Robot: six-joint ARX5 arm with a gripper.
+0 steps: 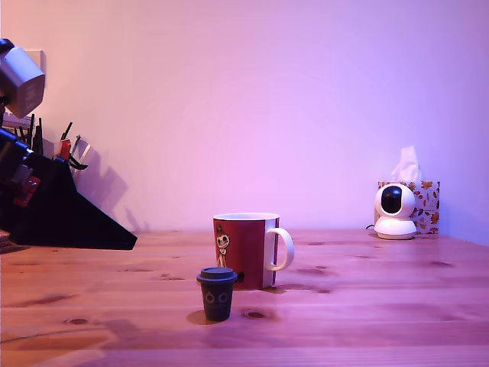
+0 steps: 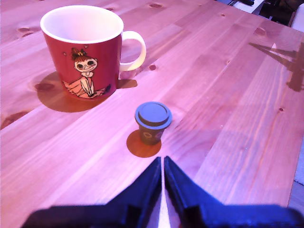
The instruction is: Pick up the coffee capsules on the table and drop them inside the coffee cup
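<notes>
A red coffee cup (image 1: 243, 248) with a white handle and a cartoon figure stands upright mid-table; the wrist view shows its white inside (image 2: 81, 23), with nothing visible in it. One dark grey-green coffee capsule (image 1: 217, 293) with circle marks stands upright just in front of the cup, apart from it. In the wrist view the capsule (image 2: 153, 122) sits a short way beyond my gripper (image 2: 162, 160). Its dark fingers are shut tip to tip with nothing between them, hovering above the wood. My arm (image 1: 17, 164) is at the exterior view's far left.
A small holder (image 1: 72, 218) with tools sits at the exterior view's back left. A white round camera (image 1: 395, 208) and a patterned tissue box (image 1: 425, 200) stand at the back right. The wooden table (image 1: 367, 306) meets a wall behind.
</notes>
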